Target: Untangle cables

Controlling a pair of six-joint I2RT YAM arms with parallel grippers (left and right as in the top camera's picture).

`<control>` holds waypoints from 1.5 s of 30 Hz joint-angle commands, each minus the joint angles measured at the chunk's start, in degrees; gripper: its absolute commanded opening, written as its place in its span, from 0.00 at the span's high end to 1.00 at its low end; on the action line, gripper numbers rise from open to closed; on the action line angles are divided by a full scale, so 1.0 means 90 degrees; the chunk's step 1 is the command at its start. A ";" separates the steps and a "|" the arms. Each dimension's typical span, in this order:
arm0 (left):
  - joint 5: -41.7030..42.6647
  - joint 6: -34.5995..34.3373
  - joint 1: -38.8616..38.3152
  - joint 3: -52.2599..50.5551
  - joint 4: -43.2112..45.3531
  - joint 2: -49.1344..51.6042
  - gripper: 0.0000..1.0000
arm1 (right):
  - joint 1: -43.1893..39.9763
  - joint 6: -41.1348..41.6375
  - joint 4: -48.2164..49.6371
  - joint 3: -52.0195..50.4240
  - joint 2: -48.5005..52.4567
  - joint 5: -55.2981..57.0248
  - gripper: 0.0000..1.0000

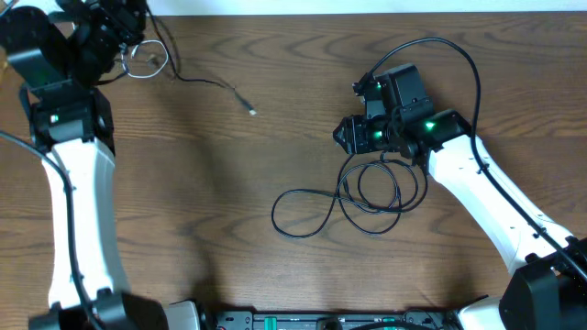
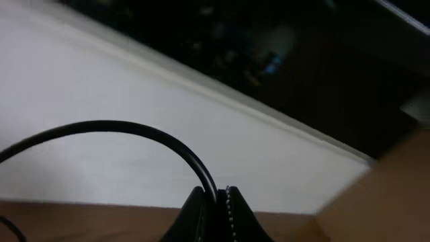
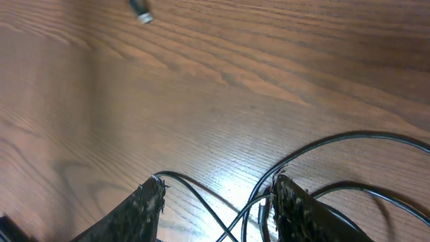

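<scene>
The looped black cable (image 1: 341,197) lies at centre frame, its strands below the spread jaws of my right gripper (image 3: 218,202), the nearer arm. My left gripper (image 2: 216,205), upper left, pinches the second black cable (image 2: 134,129).

L end effector (image 2: 220,196) pinched on black cable (image 2: 134,127); R end effector (image 3: 216,191) fingers spread.

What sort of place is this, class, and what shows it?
Probably a robotics lab bench: a left arm and right arm, both robotic, reach over a wood-grain table strewn with thin cables.
</scene>
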 commanded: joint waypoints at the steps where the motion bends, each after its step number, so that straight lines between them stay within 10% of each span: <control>1: 0.0845 -0.0051 -0.0299 0.0041 0.0017 -0.0240 0.93 | 0.0041 -0.0070 -0.0034 0.0056 0.0044 0.0029 0.51; 7: 0.0996 0.0022 -0.0357 0.0039 -0.0884 -0.0126 0.93 | 0.0041 -0.0073 -0.0131 0.0051 0.0044 0.0029 0.52; 14: 0.1265 0.2550 -0.0260 0.0032 -0.3521 0.0289 0.93 | 0.0041 -0.0075 -0.0199 0.0051 0.0044 0.0032 0.53; 19: 0.1265 0.3002 0.0260 0.0032 -0.4138 0.0707 0.92 | 0.0039 -0.0075 -0.0202 0.0051 0.0044 0.0032 0.52; 35: -0.2718 0.3436 0.2475 0.0032 -0.2822 0.2336 0.92 | 0.0041 -0.0073 -0.0228 0.0051 0.0044 0.0155 0.53; 45: -0.5076 0.4971 0.2778 0.0036 -0.1018 0.2846 0.93 | 0.0039 -0.0070 -0.0248 0.0049 0.0044 0.0175 0.52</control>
